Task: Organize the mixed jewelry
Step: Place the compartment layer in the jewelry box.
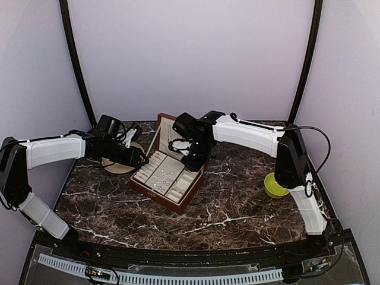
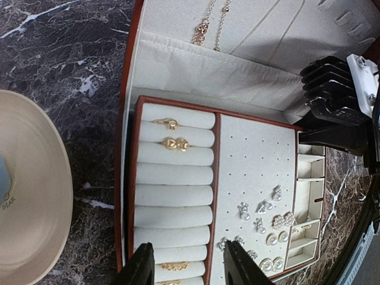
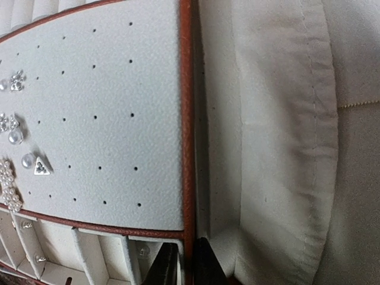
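The jewelry box (image 1: 178,199) lies open mid-table, lid up behind it. Its inner tray holds gold rings (image 2: 176,143) in the cream rolls and pearl and crystal studs (image 2: 261,208) on the dotted pad. Thin chains (image 2: 205,27) hang on the lid lining. My left gripper (image 2: 189,252) hovers open over the near ring rolls, nothing between its fingers. My right gripper (image 3: 187,255) is at the tray's back corner, its fingers closed either side of the reddish-brown tray rim (image 3: 187,148). More studs (image 3: 12,130) sit at the left of the right wrist view.
A cream plate (image 2: 29,196) lies on the marble left of the box, under my left arm. A yellow-green cup (image 1: 275,185) stands at the right by the right arm's base. The box's small side compartments (image 2: 309,196) hold a few tiny pieces.
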Robot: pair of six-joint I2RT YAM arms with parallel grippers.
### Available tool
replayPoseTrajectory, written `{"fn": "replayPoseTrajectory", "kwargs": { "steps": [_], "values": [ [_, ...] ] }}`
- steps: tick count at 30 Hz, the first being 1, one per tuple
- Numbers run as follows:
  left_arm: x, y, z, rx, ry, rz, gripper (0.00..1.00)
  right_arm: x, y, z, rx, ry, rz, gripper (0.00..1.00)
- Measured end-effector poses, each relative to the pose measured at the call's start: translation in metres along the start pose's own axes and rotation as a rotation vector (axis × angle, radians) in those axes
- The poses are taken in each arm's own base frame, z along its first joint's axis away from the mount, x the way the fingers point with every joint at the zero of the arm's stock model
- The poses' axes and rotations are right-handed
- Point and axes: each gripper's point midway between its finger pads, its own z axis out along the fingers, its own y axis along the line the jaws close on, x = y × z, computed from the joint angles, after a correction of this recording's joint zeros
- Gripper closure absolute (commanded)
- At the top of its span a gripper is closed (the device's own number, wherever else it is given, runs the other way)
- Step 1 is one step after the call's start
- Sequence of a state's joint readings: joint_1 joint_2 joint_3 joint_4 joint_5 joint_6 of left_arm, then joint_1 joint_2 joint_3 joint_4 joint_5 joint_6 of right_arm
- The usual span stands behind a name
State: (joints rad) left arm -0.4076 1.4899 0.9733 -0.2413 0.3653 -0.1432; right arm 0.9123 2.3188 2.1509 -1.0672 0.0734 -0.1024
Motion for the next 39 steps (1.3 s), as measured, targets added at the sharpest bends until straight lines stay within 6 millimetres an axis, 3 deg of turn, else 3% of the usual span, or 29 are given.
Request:
{"fn": "replayPoseTrajectory", "kwargs": {
  "steps": [7, 13, 20, 23, 29, 39],
  "values": [
    [0.0, 0.0, 0.0, 0.0, 0.0, 0.0, 0.57, -0.001, 0.004, 0.0, 0.002, -0.008, 0.008, 0.87],
    [-0.002, 0.0, -0.002, -0.008, -0.009, 0.003, 0.57, -0.009, -0.005, -0.008, 0.11, -0.037, 0.018, 0.73],
    [-0.006, 0.0, -0.008, -0.019, -0.032, 0.011, 0.57, -0.031, -0.018, -0.059, 0.173, -0.169, 0.053, 0.68],
    [-0.006, 0.001, -0.008, -0.022, -0.034, 0.012, 0.57, -0.038, -0.021, -0.071, 0.19, -0.217, 0.067, 0.67],
    [-0.006, 0.001, -0.008, -0.026, -0.035, 0.012, 0.57, -0.048, -0.022, -0.059, 0.193, -0.249, 0.088, 0.65],
    [-0.006, 0.002, -0.008, -0.03, -0.036, 0.011, 0.56, -0.057, -0.009, -0.026, 0.108, -0.261, 0.115, 0.51]
  ]
}}
